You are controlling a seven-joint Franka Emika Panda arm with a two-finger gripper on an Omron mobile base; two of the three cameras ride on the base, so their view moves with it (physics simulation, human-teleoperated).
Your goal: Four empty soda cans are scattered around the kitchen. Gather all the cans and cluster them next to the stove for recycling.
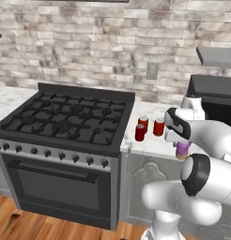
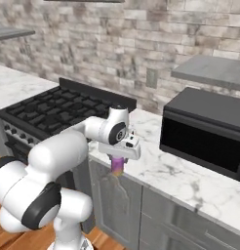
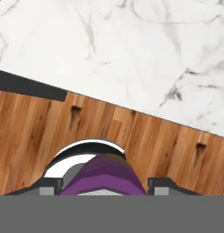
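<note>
**While I hold the purple can, three red ones wait by the stove**

Although the brick wall and wood floor frame it all, the black-grated stove (image 1: 65, 119) dominates the left base view. Just to its right, on the white marble counter (image 2: 166, 171), three red cans (image 1: 149, 127) cluster. The right base view adds a black microwave (image 2: 205, 132) further along. My gripper (image 1: 183, 149) pinches the purplish-pink can (image 3: 102, 175) at the counter's front edge; the hand view shows its purple side over floorboards.
</note>
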